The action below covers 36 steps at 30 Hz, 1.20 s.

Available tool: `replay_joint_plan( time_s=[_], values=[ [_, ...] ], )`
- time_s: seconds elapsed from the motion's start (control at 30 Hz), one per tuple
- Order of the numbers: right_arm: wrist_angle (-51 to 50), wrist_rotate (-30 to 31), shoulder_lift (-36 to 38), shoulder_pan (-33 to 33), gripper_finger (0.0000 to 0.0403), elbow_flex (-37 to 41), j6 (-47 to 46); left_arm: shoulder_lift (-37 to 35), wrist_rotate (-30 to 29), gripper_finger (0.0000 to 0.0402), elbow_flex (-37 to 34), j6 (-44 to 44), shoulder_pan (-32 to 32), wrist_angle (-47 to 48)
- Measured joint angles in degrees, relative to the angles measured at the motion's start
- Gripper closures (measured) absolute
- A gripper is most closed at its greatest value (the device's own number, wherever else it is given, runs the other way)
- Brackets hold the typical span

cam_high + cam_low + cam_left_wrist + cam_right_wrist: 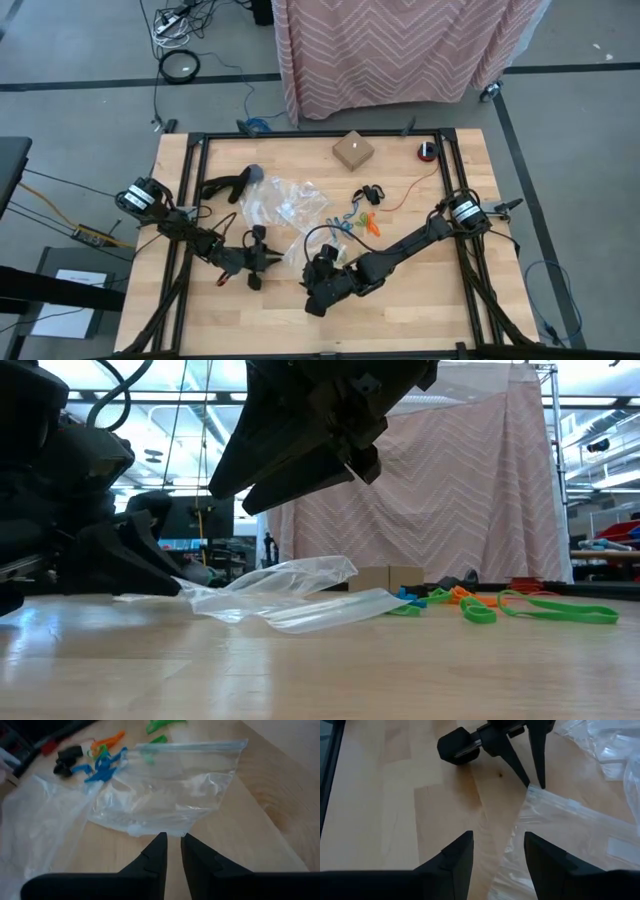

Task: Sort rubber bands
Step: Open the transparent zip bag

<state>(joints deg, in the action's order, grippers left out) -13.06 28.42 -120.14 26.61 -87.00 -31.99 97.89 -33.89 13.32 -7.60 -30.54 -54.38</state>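
Note:
Rubber bands (358,215) in blue, green and orange lie loose on the wooden table right of centre, with black ones (372,192) just beyond; they also show in the low view (480,605) and the left wrist view (102,762). Clear zip bags (285,205) lie flat beside them. My left gripper (276,258) is low at the table, its fingers narrowly apart (173,842) at the near corner of one bag (170,795). My right gripper (310,292) hangs open above the table (497,852) beside that bag's edge (570,830), with nothing between its fingers. My left gripper comes in low and slanting down from the table's left, its fingertips (540,782) at the clear bag's corner (532,790). Bare wood shows in the narrow gap between them. Whether they touch the plastic I cannot tell. The bag lies flat on the table.
A small cardboard box (353,150) and a red roll (428,151) stand at the far edge. A black handled tool (228,185) lies just left of the bags. Black frame rails (190,200) run along both sides. A pink patterned cloth (450,490) hangs beyond the table.

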Motion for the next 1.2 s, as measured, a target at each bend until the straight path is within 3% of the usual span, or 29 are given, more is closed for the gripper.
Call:
replay_joint_plan(
  time_s=[0.53, 1.2],
  values=[
    [0.8, 0.0, 0.0, 0.0, 0.0241, 0.0, 0.0, 0.0, 0.6, 0.0344, 2.8, -10.9, 0.1, -0.7],
    [1.0, 0.0, 0.0, 0.0, 0.0241, 0.0, -1.5, 0.8, 7.7, 0.0344, 5.3, -26.0, 0.2, -1.3]
  ],
)
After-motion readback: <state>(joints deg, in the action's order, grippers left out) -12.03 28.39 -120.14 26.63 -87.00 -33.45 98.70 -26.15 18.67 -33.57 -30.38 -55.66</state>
